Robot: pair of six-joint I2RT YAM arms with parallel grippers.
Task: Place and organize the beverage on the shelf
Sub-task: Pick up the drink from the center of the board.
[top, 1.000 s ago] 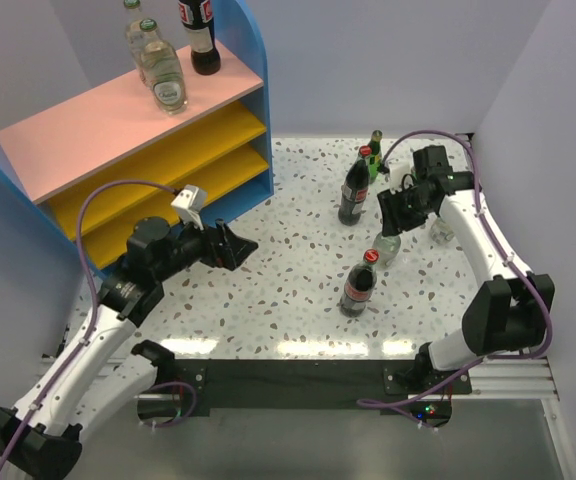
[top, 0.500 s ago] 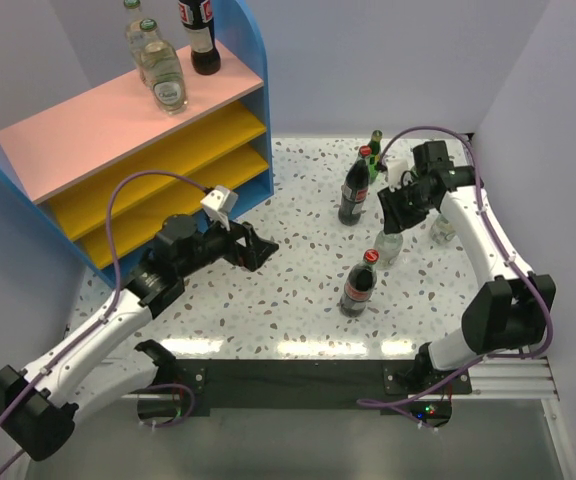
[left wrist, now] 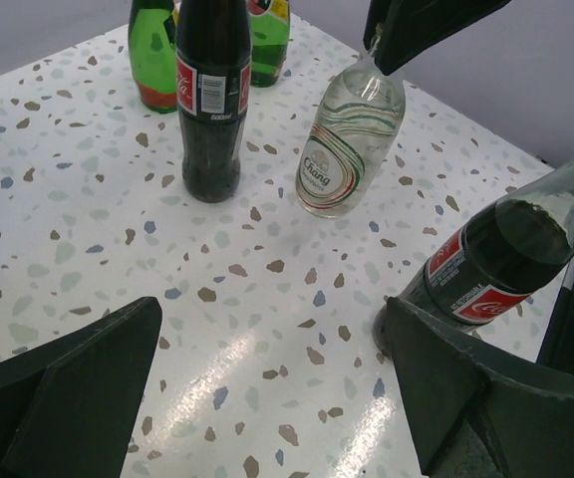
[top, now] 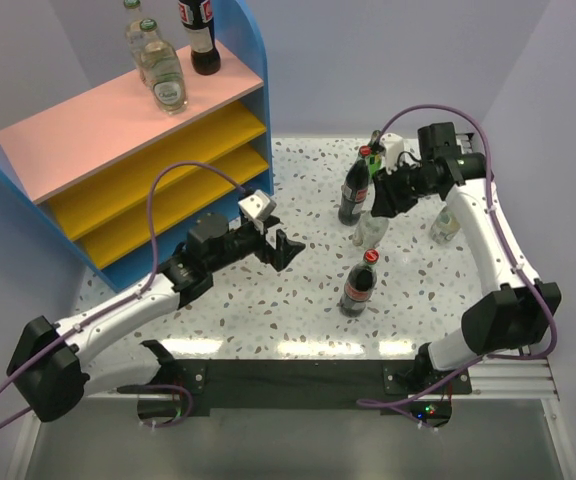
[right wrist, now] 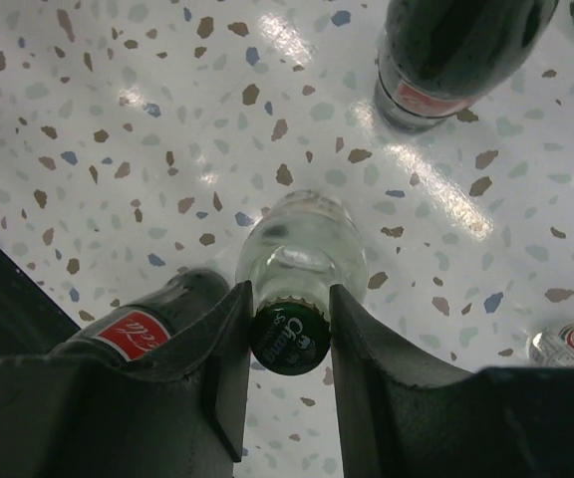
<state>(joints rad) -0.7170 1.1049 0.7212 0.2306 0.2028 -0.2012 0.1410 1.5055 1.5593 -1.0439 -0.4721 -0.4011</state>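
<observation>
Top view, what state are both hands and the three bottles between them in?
Clear glass bottle with green cap: tilted, gripped by its cap.
Right hand: shut on that bottle.
Left hand: open, empty.
Near dark cola bottle: upright, free.
Far dark cola bottle: upright, free.

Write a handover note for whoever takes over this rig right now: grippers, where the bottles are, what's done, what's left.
Left gripper: open, empty, above the table.
Right gripper: shut on the top of a tilted clear bottle.
Done: three bottles stand on top of the shelf.
Left to do: shelve the held one, two cola bottles, two green bottles and a second clear bottle.
</observation>
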